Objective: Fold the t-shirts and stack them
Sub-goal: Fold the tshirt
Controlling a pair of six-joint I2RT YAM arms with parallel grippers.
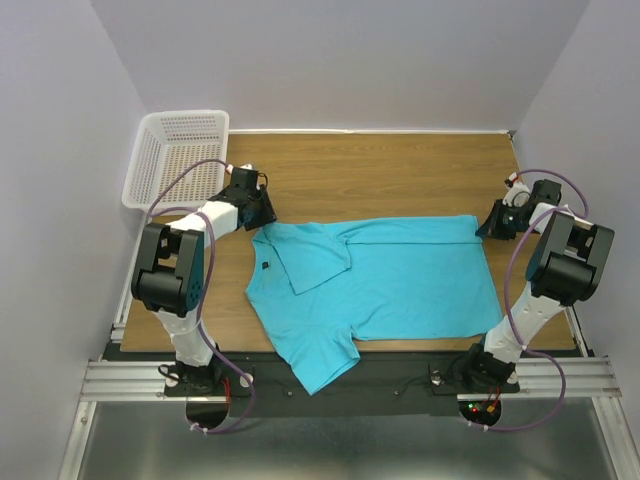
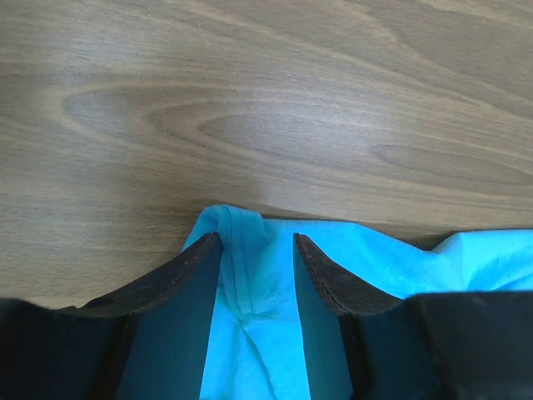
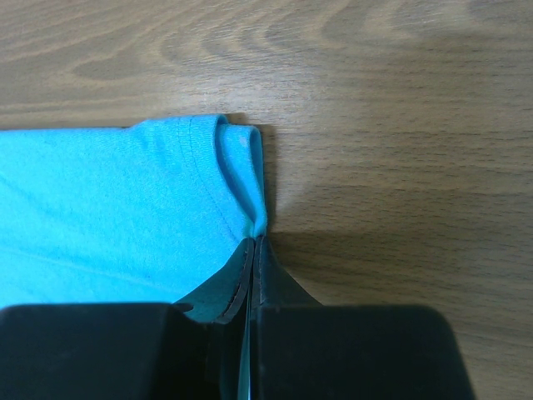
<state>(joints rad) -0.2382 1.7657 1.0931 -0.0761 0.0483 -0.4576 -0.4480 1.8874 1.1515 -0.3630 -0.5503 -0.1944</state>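
Note:
The turquoise t-shirt point(image 1: 400, 285) lies spread across the wooden table, one sleeve folded onto its body and the other sleeve draped over the near edge. At its far-left shoulder corner my left gripper point(image 1: 262, 214) reaches down. In the left wrist view that gripper point(image 2: 257, 242) stands open, its fingers astride a raised ridge of shirt point(image 2: 241, 267) with a stitched seam. My right gripper point(image 1: 491, 226) sits at the far-right hem corner. The right wrist view shows it point(image 3: 254, 242) shut on the shirt's hem edge point(image 3: 237, 179), thin cloth pinched between the pads.
A white mesh basket point(image 1: 176, 155) stands at the far left corner, just behind the left arm. Bare wooden table point(image 1: 380, 175) stretches behind the shirt to the back wall. Walls close in on both sides, and a metal rail point(image 1: 340, 378) runs along the near edge.

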